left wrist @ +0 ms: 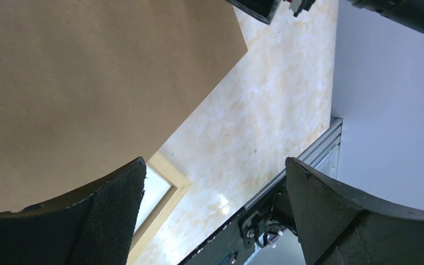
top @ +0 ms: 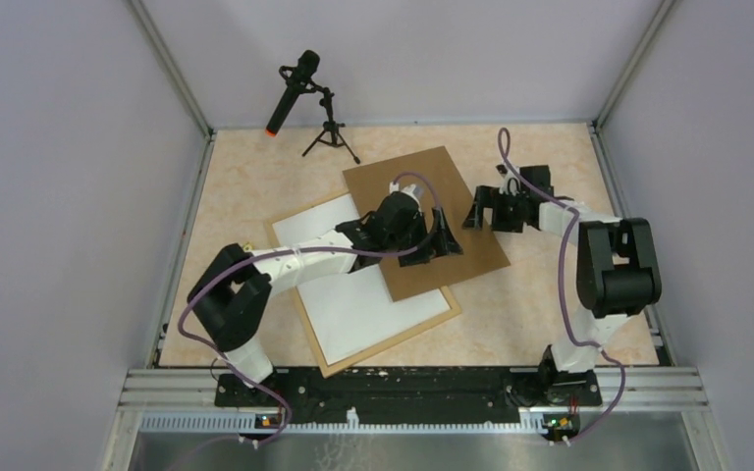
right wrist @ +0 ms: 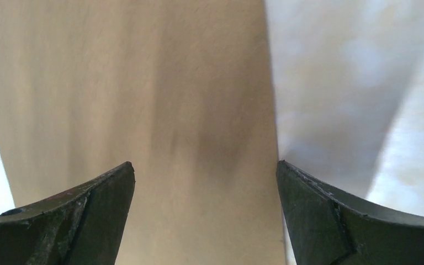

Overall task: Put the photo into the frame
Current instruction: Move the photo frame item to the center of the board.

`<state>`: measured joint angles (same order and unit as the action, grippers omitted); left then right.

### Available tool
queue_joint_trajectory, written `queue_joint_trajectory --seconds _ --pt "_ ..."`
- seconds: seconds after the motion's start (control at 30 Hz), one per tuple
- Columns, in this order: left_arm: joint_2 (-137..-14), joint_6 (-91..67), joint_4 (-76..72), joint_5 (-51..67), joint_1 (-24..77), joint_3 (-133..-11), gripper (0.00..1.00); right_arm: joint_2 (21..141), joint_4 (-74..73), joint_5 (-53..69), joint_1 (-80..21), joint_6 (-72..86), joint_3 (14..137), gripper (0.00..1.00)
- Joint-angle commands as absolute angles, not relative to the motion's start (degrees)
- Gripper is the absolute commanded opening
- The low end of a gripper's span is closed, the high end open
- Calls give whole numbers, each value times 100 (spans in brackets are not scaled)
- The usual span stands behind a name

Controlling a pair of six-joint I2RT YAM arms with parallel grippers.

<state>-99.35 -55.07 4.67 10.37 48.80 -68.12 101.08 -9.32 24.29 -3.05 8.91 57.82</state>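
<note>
Both gaped wide, empty: left fingers (top: 440, 243), right fingers (top: 478, 211)!
Below them lay the brown board (top: 432, 177); the frame (top: 393, 339) looked light, rigid, so pinch a rail.

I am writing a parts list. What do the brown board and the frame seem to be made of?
The board looks like fibreboard or thick card, matte: even brown, no grain or shine. The frame seems bare light wood: pale tan rails, though grain is too small to see.
</note>
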Motion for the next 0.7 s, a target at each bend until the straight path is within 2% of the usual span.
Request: queue_joint_trajectory --seconds 0.0,0.13,0.27,0.4,0.53,0.67 --pt "-9146 -5566 396 493 4874 -6217 98 10057 -1459 2820 -640 1133 5327 97" --pt "-8616 -5030 621 400 4869 -5944 98 9960 -1499 2610 -669 1127 5328 97" --pt "-8085 -4571 1597 -209 4806 -5934 98 9729 -1382 2461 -669 1225 5327 97" --pt "-7324 -4580 1581 -509 4381 -5215 98 9699 -1128 2407 -668 1328 5275 98" --pt "-6734 -4981 709 606 3280 -4178 98 9977 -1029 2503 -669 1337 5332 98" --pt "-6835 -5081 -321 1307 2516 -3609 99 10138 -976 2492 -671 1304 5349 98"
